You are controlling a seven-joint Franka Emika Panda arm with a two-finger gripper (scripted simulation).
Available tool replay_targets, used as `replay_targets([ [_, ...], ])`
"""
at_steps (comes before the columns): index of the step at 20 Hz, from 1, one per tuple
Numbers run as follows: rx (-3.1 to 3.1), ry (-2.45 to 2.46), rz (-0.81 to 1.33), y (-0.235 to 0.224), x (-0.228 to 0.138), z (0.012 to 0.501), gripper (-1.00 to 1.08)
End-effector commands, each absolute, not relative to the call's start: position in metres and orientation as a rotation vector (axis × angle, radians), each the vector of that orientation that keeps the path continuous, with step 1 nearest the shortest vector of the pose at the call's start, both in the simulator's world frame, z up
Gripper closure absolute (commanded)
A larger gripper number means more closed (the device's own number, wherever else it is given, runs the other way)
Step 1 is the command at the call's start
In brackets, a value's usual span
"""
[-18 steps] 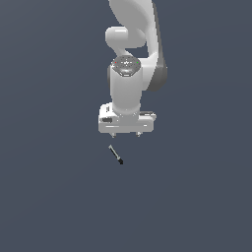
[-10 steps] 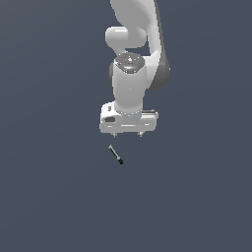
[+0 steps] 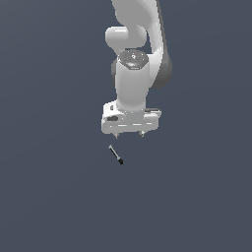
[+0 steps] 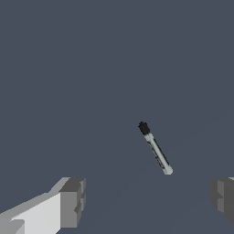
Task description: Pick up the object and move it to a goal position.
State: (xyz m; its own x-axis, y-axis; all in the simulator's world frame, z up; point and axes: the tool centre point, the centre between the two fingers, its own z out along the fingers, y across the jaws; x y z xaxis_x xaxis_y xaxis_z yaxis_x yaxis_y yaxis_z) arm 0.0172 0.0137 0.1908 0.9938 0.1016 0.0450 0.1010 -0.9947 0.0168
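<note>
The object is a tiny thin rod point(image 3: 116, 155) with a light grey shaft and a thicker black end; it lies flat on the dark grey surface. In the exterior view it sits just below my gripper point(image 3: 128, 134), slightly toward that view's left. My gripper hangs above the surface, open and empty, fingers pointing down. In the wrist view the rod point(image 4: 155, 148) lies slantwise ahead of the gap between my two fingertips point(image 4: 73, 201), nearer the other finger point(image 4: 224, 196), and it touches neither.
A plain dark grey surface point(image 3: 54, 197) fills both views. The white arm point(image 3: 135, 44) rises above the gripper in the exterior view. Nothing else shows.
The arm's upper joint has shifted slightly. The gripper has shifted slightly toward the exterior view's right, and the rod stays where it was.
</note>
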Motion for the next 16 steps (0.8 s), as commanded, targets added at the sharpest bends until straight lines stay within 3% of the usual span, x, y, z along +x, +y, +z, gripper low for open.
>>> replay_targets([
  [1, 3.121, 0.175, 0.069, 0.012, 0.017, 0.188, -0.92],
  [16, 3.081, 0.522, 0.034, -0.017, 0.02, 0.131, -0.92],
])
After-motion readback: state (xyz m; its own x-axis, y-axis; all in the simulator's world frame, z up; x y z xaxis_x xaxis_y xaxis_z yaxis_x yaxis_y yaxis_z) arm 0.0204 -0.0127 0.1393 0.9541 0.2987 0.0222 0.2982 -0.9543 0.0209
